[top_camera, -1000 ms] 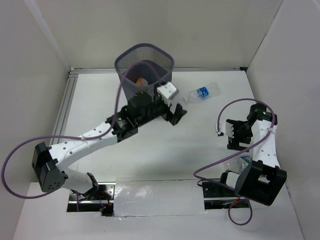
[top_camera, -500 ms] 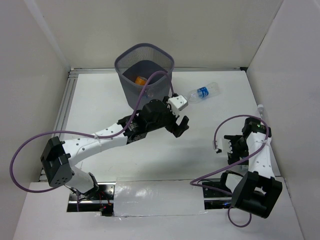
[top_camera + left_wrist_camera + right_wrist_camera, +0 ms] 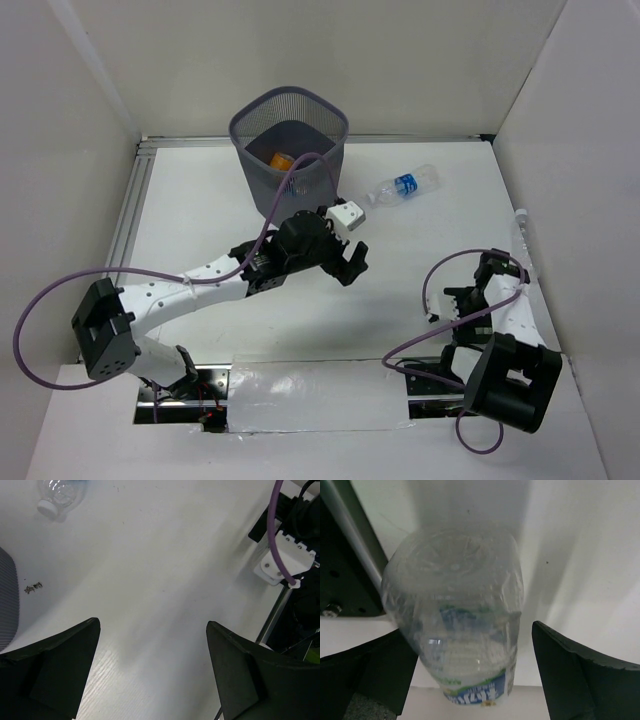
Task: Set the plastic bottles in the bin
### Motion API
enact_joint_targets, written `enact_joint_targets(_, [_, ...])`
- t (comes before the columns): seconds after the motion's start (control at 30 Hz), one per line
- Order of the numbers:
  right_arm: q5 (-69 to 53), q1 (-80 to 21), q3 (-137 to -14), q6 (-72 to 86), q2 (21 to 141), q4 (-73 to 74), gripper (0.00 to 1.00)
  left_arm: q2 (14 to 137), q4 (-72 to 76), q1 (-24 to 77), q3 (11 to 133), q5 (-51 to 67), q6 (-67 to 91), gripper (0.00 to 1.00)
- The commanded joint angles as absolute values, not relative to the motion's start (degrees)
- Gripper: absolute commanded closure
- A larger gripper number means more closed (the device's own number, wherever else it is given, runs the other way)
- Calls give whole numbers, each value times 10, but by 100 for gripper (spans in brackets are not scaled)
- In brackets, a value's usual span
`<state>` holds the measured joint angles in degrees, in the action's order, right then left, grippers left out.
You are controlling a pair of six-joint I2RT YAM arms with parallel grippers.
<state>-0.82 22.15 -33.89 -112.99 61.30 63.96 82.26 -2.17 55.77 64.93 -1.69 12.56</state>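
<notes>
From overhead I see the bin (image 3: pixel 288 140) standing at 12 o'clock on the table (image 3: pixel 200 220), with an orange bottle (image 3: pixel 283 159) inside it. A blue-label bottle (image 3: pixel 405 186) lies on its side on the table at about 3 o'clock of the bin. My left gripper (image 3: pixel 350 262) hangs at 5 o'clock of the bin, jaws spread and holding nothing. The right gripper (image 3: pixel 460 308) is tucked low near its base at 4 o'clock. I cannot read its jaws from here.

On the left wrist camera, both fingers (image 3: pixel 50 675) stand wide apart over bare table. The blue-label bottle's capped end is at 11 o'clock and the bin's mesh at 9 o'clock.

On the right wrist camera, a second blue-label bottle (image 3: pixel 455 615) sits between the right gripper's released fingers (image 3: pixel 580 680). It is close to the 9 o'clock finger, with a gap at the 3 o'clock one, and is not clamped.
</notes>
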Motion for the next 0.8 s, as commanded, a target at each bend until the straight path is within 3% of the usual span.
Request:
enact_joint_targets(0.0, [5, 224, -297, -1198, 608, 609, 5, 797, 0, 566, 644, -25, 142, 0])
enact_joint_targets(0.17, [-14, 224, -283, -1187, 614, 574, 9, 797, 0, 566, 639, -35, 147, 0])
enact_joint_targets(0.23, [-29, 224, -283, -1179, 626, 563, 22, 797, 0, 566, 639, -35, 147, 0])
enact_joint_targets(0.3, [-54, 224, -299, -1167, 634, 563, 42, 797, 0, 566, 633, -35, 147, 0])
enact_joint_targets(0.33, [-68, 224, -324, -1162, 642, 571, 58, 792, 0, 566, 628, -35, 152, 0])
enact_joint_targets(0.37, [-103, 224, -341, -1162, 642, 589, 62, 787, 0, 566, 628, -40, 152, 0])
enact_joint_targets(0.53, [-230, 207, -460, -1118, 676, 656, 71, 761, 11, 566, 592, -46, 163, 0])
enact_joint_targets(0.67, [-377, 177, -635, -993, 712, 656, 76, 721, 22, 571, 554, -58, 183, 0])
enact_joint_targets(0.77, [-494, 135, -738, -821, 732, 523, 76, 700, 35, 571, 519, -63, 199, 0])
